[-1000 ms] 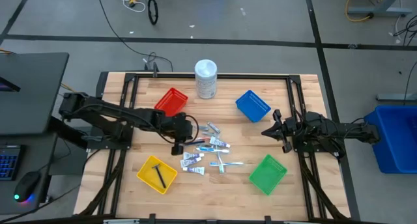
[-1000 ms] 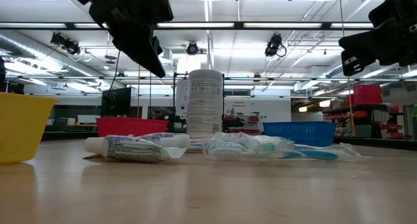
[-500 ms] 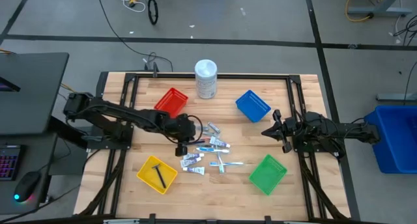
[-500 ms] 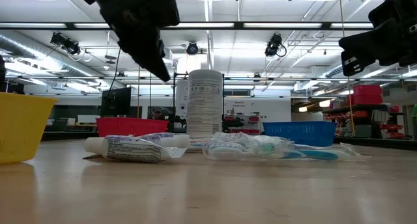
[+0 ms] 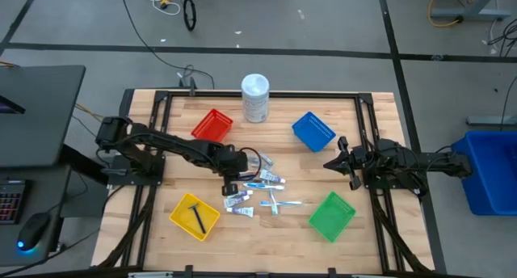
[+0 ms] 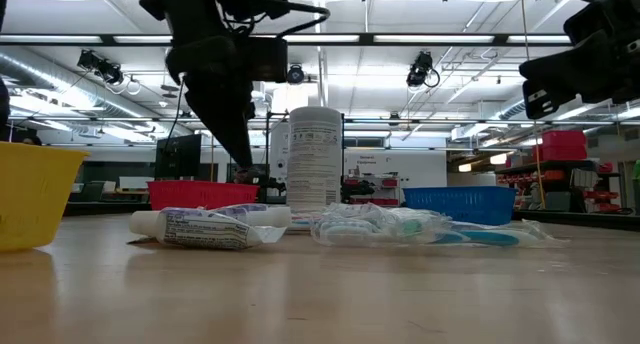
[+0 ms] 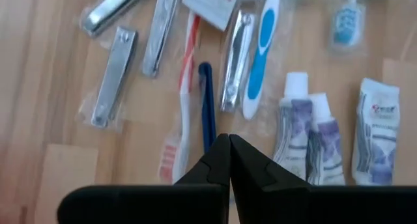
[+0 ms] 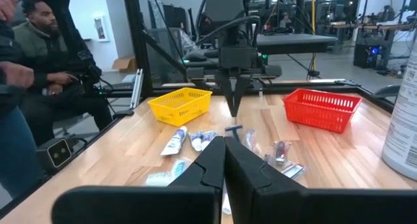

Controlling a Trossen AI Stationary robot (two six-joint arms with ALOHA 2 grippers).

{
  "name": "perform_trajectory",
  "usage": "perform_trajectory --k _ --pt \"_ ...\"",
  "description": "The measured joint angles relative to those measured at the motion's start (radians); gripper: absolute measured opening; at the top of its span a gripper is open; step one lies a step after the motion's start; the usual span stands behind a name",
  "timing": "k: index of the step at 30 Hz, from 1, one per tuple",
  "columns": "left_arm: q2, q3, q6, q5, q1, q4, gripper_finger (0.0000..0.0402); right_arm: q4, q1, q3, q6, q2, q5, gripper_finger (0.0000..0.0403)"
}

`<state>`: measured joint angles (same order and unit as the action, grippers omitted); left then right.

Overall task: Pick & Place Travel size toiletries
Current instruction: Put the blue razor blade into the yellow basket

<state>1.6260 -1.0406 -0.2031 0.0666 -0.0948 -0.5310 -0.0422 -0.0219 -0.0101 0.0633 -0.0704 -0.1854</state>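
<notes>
Now left claw (image 5: 229,183), shut and empty, has dropped over toiletries (image 5: 260,189) on desk (image 5: 275,229); pick imminent. Right claw (image 5: 332,162) shut, waiting.

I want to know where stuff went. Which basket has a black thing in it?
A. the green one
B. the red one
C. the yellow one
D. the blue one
C: from above, a thin black piece lies in the yellow basket, while the red basket, blue basket and green basket hold nothing.
</notes>
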Motion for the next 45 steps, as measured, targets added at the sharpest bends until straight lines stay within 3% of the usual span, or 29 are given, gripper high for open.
perform_trajectory --k 14,32,45 --pt "0.047 -0.071 0.051 0.028 0.005 -0.055 0.001 0.0 0.0 0.0 0.0 0.0 0.001 0.0013" --pt "0.067 -0.066 0.113 -0.045 -0.01 -0.06 0.0129 0.0 0.0 0.0 0.0 0.0 0.001 0.0013" --pt "0.154 -0.067 0.055 -0.057 0.028 -0.043 0.0121 0.0 0.0 0.0 0.0 -0.001 0.0 0.0014"
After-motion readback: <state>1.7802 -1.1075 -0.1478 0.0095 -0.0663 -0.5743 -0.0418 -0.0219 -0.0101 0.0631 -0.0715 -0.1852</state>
